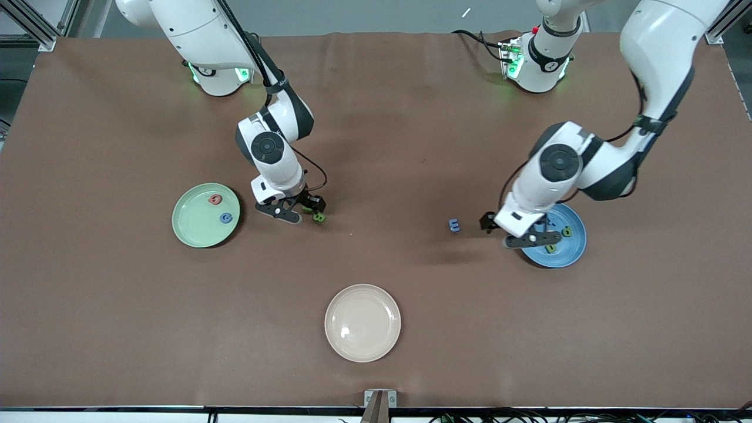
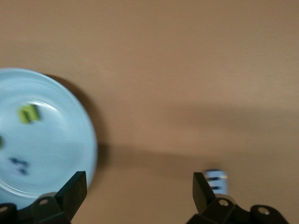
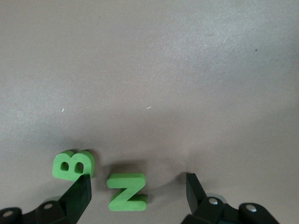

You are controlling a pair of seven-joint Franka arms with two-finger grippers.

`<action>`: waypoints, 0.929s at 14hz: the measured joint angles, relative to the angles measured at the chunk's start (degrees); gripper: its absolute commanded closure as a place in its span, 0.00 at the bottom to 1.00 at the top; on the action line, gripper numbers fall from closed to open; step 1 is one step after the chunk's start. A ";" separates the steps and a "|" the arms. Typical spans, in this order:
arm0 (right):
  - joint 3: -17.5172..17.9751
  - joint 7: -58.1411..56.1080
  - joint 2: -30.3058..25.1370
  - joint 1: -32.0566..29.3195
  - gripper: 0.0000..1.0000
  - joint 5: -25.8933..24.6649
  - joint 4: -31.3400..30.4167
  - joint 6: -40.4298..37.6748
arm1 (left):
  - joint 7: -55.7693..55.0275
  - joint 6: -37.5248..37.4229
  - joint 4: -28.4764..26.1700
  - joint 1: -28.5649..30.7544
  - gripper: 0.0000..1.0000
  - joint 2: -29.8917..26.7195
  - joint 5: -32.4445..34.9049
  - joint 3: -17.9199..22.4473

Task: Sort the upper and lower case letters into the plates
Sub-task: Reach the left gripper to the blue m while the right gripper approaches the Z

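The right end effector (image 1: 296,212) is low over the brown bench (image 1: 411,147), just beside the mint green plate (image 1: 205,215) on the side toward the left arm's end. In the right wrist view its fingers (image 3: 77,196) stand spread, with the green N (image 3: 127,191) lying on the bench between them and no finger seen to touch it. The green B (image 3: 72,164) lies close against the N, right at one fingertip. In the front view only one green letter (image 1: 318,218) shows clearly beside the fingers.

The mint green plate holds the red Q (image 1: 215,200) and the blue G (image 1: 225,218), which sit near each other but apart.

The left end effector (image 1: 517,232) hangs over the rim of the blue plate (image 1: 570,249) that faces the right arm's end, its fingers (image 2: 70,193) spread wide with nothing between them. The plate carries two green letters (image 1: 567,232) and a dark blue one (image 2: 18,164); the blur there makes them hard to read, though the blue one may be the x. The blue m (image 1: 454,225) lies on the bare bench, near the plate toward the right arm's end.

A cream-white plate (image 1: 362,322) sits nearer the front camera, between the two coloured plates.
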 measured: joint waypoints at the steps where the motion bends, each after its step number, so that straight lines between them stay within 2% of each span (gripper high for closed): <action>1: 0.07 0.24 0.01 0.25 0.27 0.01 -0.03 0.06 | -2.85 -0.03 0.88 -1.43 0.00 0.96 -0.01 0.00; 6: 0.04 0.43 0.05 0.60 0.31 0.02 -0.24 0.15 | -13.43 -0.07 4.99 -8.36 0.00 7.51 -0.02 1.11; 11: -0.12 0.63 0.80 0.56 0.34 0.04 -1.27 5.15 | -16.81 -0.02 6.54 -16.82 0.05 9.69 -0.01 8.24; 13: -0.13 0.87 1.51 0.56 0.34 0.24 -1.25 6.61 | -16.99 0.01 6.55 -17.90 0.08 10.01 -0.01 9.14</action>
